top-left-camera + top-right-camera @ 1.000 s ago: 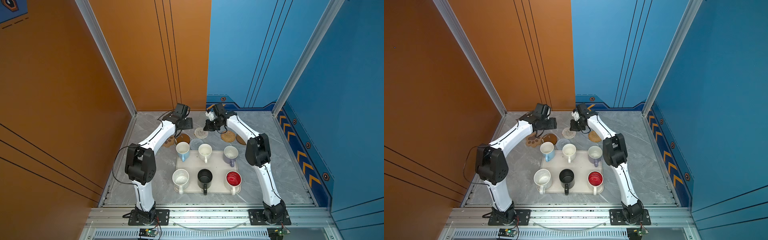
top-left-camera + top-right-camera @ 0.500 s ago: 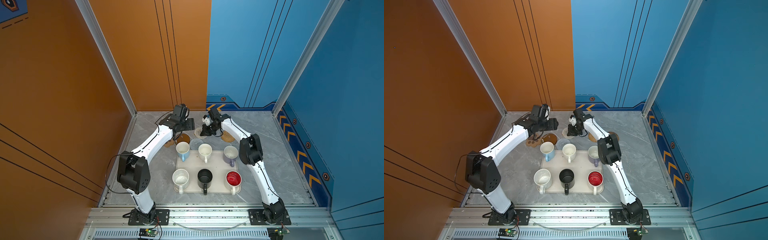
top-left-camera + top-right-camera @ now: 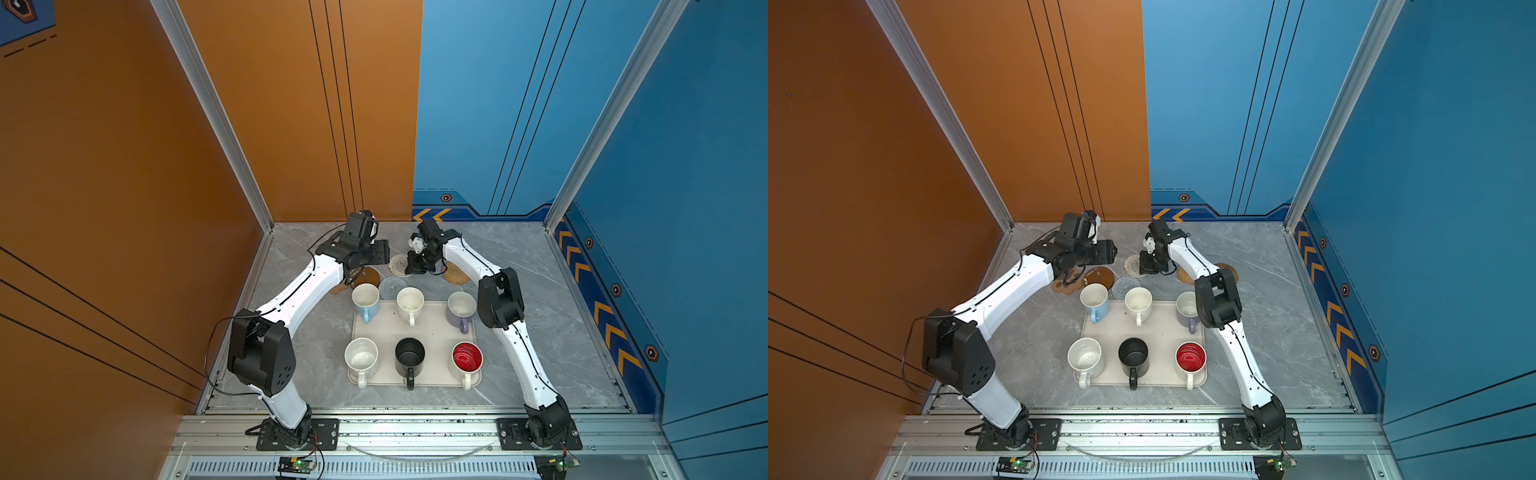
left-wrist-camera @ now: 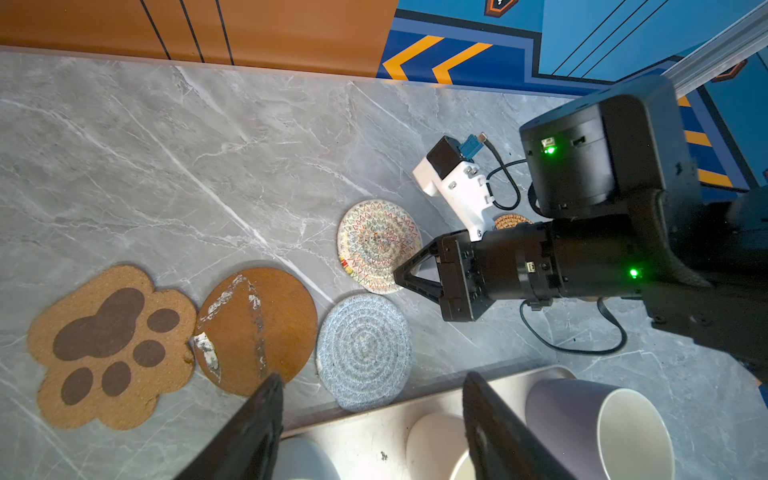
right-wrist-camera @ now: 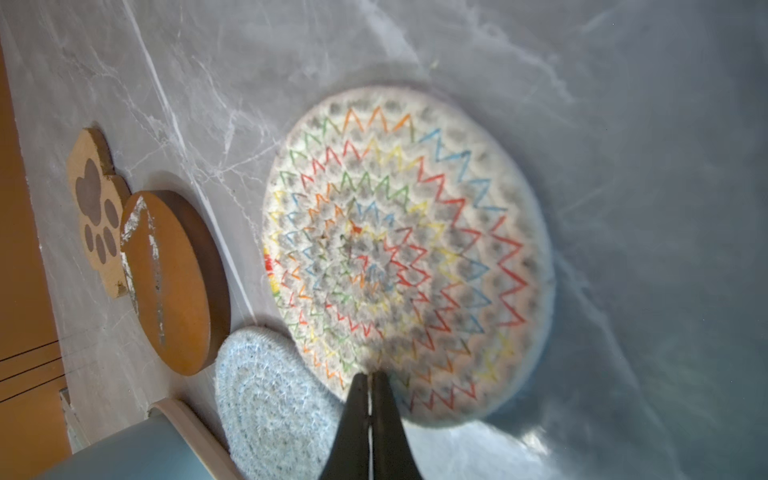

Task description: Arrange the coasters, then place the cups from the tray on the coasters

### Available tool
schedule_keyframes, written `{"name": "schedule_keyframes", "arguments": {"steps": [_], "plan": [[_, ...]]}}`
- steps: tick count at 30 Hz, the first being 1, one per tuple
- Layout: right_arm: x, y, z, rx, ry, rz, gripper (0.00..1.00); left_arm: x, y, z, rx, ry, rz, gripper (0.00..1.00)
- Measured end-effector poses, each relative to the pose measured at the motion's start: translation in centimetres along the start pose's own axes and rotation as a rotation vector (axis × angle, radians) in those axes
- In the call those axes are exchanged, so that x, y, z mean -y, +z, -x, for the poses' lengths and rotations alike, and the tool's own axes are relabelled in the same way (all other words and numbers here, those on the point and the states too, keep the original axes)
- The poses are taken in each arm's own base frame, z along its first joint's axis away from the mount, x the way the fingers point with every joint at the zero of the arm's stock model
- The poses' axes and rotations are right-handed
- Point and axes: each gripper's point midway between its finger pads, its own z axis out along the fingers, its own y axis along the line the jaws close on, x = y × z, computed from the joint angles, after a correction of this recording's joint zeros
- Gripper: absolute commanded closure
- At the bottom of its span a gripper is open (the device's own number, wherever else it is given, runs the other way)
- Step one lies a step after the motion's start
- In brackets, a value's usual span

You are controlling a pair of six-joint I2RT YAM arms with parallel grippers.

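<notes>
White coaster [image 3: 399, 264]: woven round, lying flat. In both top views the right gripper [image 3: 412, 271] has its tip at the rim.
Left wrist: coloured zigzag stitching on coaster [image 4: 378, 245]. Right jaws together, tip on its edge. Left gripper [image 4: 372, 376] jaws apart, coaster beyond them, past grey-blue coaster [image 4: 363, 353].
Right wrist: jaws pressed together, coaster [image 5: 407, 257] straight ahead, near rim under tips.

In a top view the left arm [image 3: 307, 286] hides most of the paw-shaped coaster [image 3: 335, 289], at ten o'clock from the tray [image 3: 434, 330] — only an edge shows. The right wrist view blurs the woven white coaster [image 5: 407, 257] and crops the light blue cup [image 5: 137, 453].
</notes>
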Motion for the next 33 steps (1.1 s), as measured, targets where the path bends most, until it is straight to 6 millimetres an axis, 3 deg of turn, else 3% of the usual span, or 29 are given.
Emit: {"name": "schedule_keyframes", "arguments": {"steps": [16,23,33], "plan": [[4.1,-2.0,0.7,0.028,0.030,-0.143,1.00,1.2,-0.5,-0.6,-0.003,0.041,-0.021,0.32],[6.1,-3.4,-0.1,0.009,0.037,-0.211,1.00,1.3,-0.3,-1.1,-0.015,0.060,-0.027,0.32],[7.7,-5.0,-2.7,-0.054,0.031,-0.267,1.00,2.1,2.7,-2.5,-0.102,0.103,-0.036,0.34]]}}
